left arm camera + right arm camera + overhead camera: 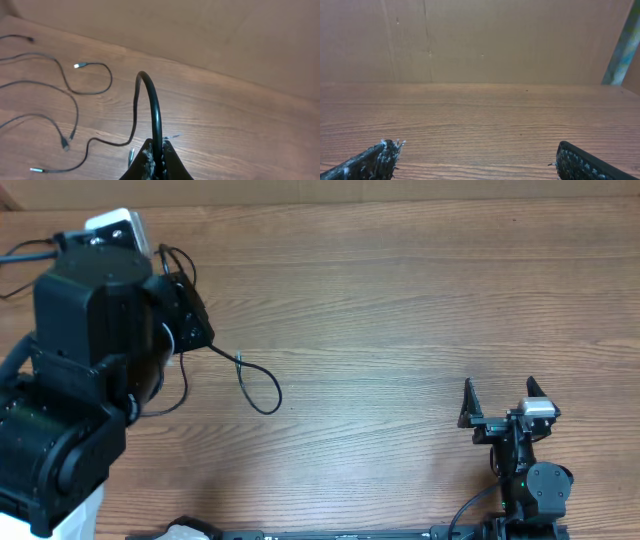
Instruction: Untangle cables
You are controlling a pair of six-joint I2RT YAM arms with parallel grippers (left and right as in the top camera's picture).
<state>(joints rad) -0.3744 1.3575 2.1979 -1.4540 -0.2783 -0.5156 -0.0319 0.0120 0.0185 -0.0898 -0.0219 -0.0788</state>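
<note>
Overhead, left side: the bulky black left arm point(80, 350) stands over the far-left part of the brown wood-grain counter point(400, 300). Thin black flexible cables point(262, 388) trail out from under it in one loop toward the middle.
Overhead, right side: the right gripper point(502, 400) sits by the near edge with its fingers spread, well apart from the cables.
Left wrist, grip: the left gripper point(157, 150) is pinched tight on one cable, which arches up from between the fingers and drops back to the counter.
Left wrist, counter: the other cables lie in loose curves to the left, one ending in a small silvery plug point(76, 65). I cannot tell whether any cross.
Right wrist: the fingers are wide apart with nothing between them, and bare counter runs to a brown cardboard wall point(480, 40).
Step in hand: I'd say one cable is being drawn clear of the rest.
Next move: likely a slow carry rightward, so the trailing end slips free without dragging its neighbours.
Room: there is broad open wood in the middle and on the right, while the left edge and the wall are close.
</note>
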